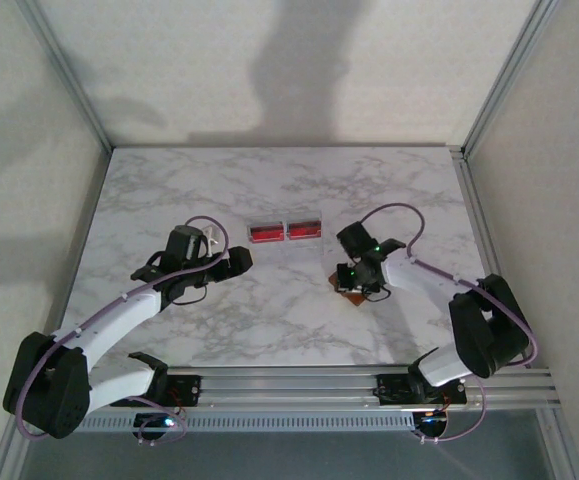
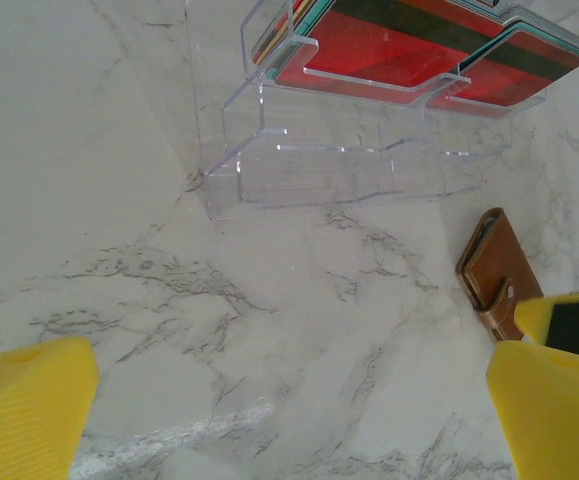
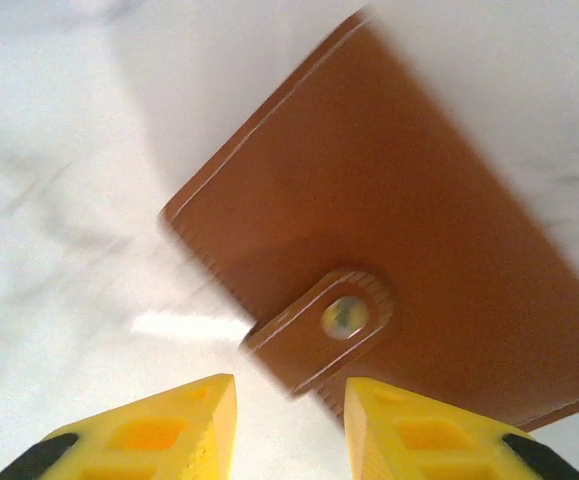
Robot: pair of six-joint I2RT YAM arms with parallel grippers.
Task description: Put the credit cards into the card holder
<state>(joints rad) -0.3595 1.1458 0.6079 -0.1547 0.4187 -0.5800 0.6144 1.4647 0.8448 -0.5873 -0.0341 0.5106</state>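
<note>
Nothing stowed yet: credit cards [image 2: 399,50] are sitting in clear tray [image 2: 309,170] mid-table [image 1: 269,330], card holder [image 3: 409,250] lying snapped closed. Right gripper [image 3: 289,420] is hovering over it, slightly parted and empty; left gripper [image 2: 289,400] is idling spread wide.

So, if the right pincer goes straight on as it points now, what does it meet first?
Probably the card holder: its snap tab lies straight ahead of the right pincer, in line with the gap. Depth is unclear.
</note>
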